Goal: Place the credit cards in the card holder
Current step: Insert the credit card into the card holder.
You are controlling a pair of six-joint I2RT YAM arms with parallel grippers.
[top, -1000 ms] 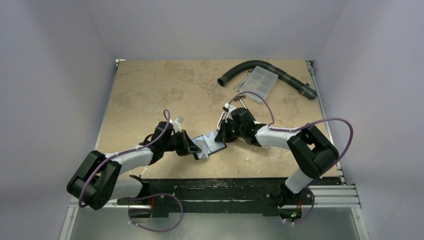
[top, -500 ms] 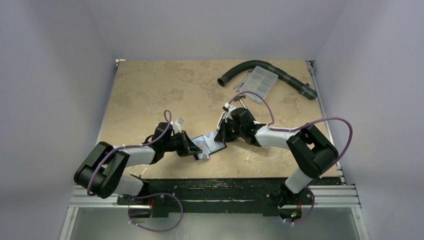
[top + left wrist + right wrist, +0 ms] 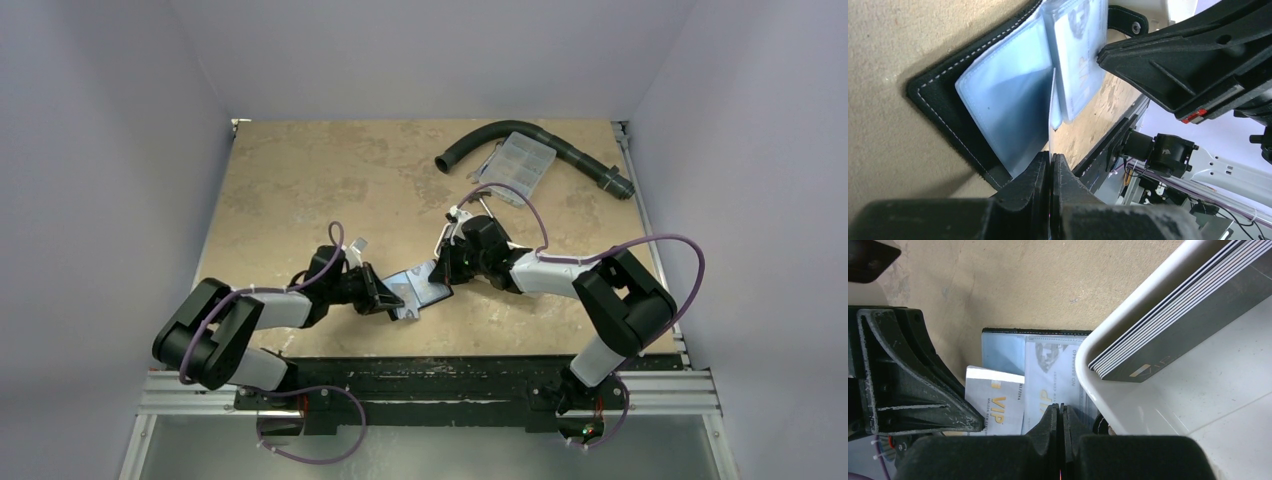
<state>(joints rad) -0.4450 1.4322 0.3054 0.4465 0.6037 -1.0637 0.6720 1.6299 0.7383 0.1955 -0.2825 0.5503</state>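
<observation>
— While both arms crowd over one spot, what is hard to see?

— From above, plenty: the card holder (image 3: 998, 100) shows only as a pale sliver between the two sets of fingertips. The left gripper (image 3: 1050, 172) has its jaws pressed together on the thin edge of a white card (image 3: 993, 399) with gold VIP lettering. The rest of that card juts out ahead of its tips, over the holder's open pages. The right gripper (image 3: 1060, 412) is closed tight too, with its tips at the edge of a clear sleeve. Whether it actually pinches that sleeve, I can't tell.

— What sits in what?

— The holder lies open on the table (image 3: 300, 180), under and between both sets of fingertips, blue-grey sleeves up. The sleeve just ahead of the right gripper has a second card (image 3: 1045, 380) in it, its print dulled by the plastic. Just beside that gripper, a white tray (image 3: 1128, 312) holds a stack of dark cards (image 3: 1188, 330) leaning on edge. The frame cuts the tray off.

— And the surroundings?

— A tan, mottled tabletop, with pale walls (image 3: 420, 60) on three sides. Well beyond the right gripper, a clear compartment box (image 3: 520, 163) rests against a curved black hose (image 3: 470, 145). Its contents are too small to make out.
</observation>
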